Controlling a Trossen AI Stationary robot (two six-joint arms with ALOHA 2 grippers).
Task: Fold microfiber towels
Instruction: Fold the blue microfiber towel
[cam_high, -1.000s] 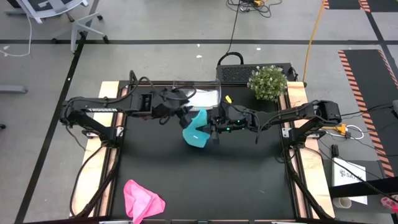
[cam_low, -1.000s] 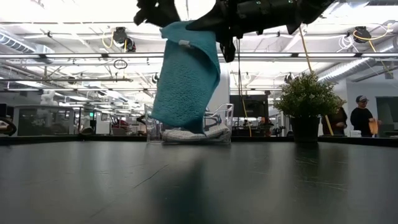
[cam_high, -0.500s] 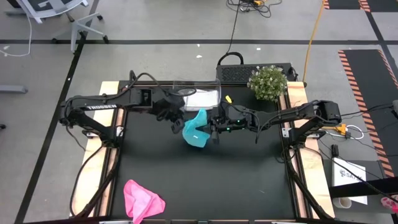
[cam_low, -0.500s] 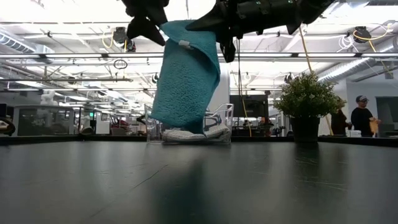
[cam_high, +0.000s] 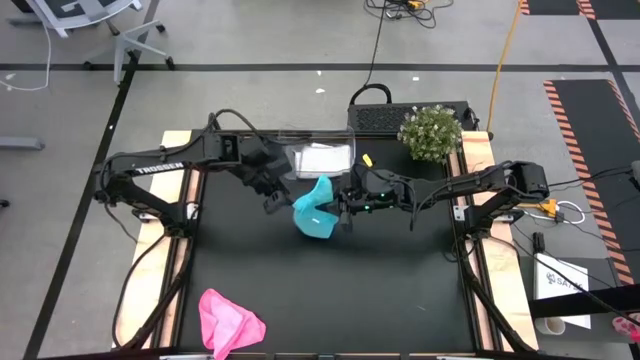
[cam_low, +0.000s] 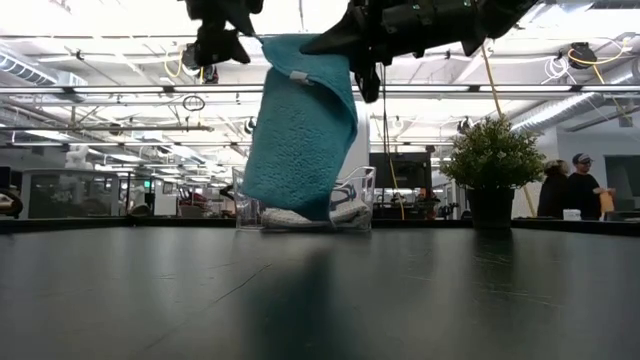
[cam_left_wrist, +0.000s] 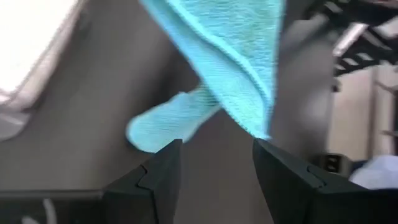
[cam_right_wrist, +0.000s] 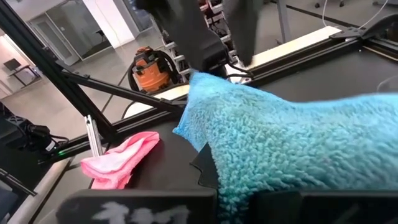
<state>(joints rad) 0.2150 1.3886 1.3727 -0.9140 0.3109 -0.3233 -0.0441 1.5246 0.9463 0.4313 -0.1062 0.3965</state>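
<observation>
Right gripper fingers: clenching the top edge of the soft teal microfiber towel (cam_high: 316, 208), holding it up in the air above the middle of the black table (cam_high: 330, 290).
Right gripper (cam_high: 341, 207): reaching in from the right side, just beside the raised cloth.
Teal towel: hanging down in a loose drape from the pinched edge, lower end dangling clear of the table in the low view (cam_low: 300, 125); showing as a fuzzy blue-green mass filling the right wrist view (cam_right_wrist: 292, 149).
Left gripper fingers: standing released and spread, grasping nothing; two dark fingertips (cam_left_wrist: 155, 177) framing the teal cloth in the left wrist view without touching it.
Left gripper (cam_high: 271, 199): hovering just beside the hanging towel on its left, apart from it.
Bright pink crumpled microfiber towel (cam_high: 229, 322): lying in a heap near the front left corner of the table, well apart from both arms.
Clear plastic rectangular tub (cam_high: 321, 158): sitting at the back edge of the table, holding a pale grey-white cloth (cam_low: 300, 215) at its bottom.
Small green potted plant (cam_high: 430, 132): standing at the back right corner.
Background: people standing far off in the room, at the right of the low view.
</observation>
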